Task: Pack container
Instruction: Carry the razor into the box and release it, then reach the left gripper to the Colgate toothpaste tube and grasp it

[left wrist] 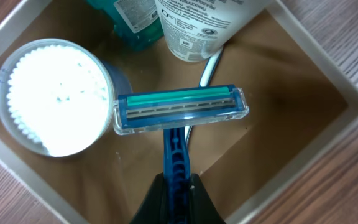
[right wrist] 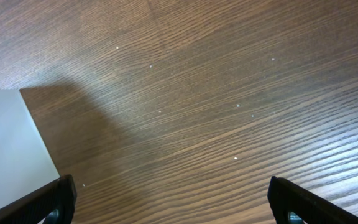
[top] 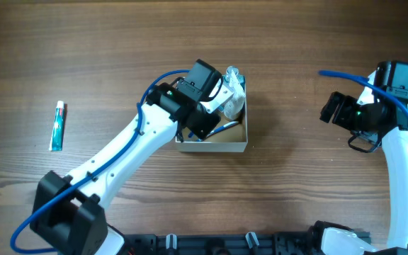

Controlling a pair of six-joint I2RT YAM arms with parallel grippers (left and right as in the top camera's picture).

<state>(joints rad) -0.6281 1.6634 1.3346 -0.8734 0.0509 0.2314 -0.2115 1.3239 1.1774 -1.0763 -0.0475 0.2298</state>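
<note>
While the blue razor (left wrist: 180, 111) is gripped by its handle in the left gripper (left wrist: 178, 190), whose jaws are clenched tight on it, the razor's head is held level above the tan-brown floor of the container (left wrist: 319, 68). In the overhead view the container (top: 218, 147) is found near the middle of the wooden table (top: 296, 42). It is largely covered by the left arm's wrist, so that only the wall nearest the robot's base and the right-hand wall are plainly seen.

Inside the container, a round jar (left wrist: 55, 96) packed with white cotton swabs is seen at the left of the left wrist view, just beside one end of the razor's head. A white printed tube (left wrist: 201, 25) and a teal bottle (left wrist: 132, 22) are lodged side by side at the far wall. A thin pale strip (left wrist: 209, 68) is glimpsed beneath the razor; what it is cannot be told.

A small white-and-teal tube (top: 59, 125) is laid flat on the table far to the left, well apart from the container.

The right gripper (right wrist: 169, 186) is released, its fingers (right wrist: 48, 202) spread wide with nothing between them. It is held over bare wood to the right of the container.
</note>
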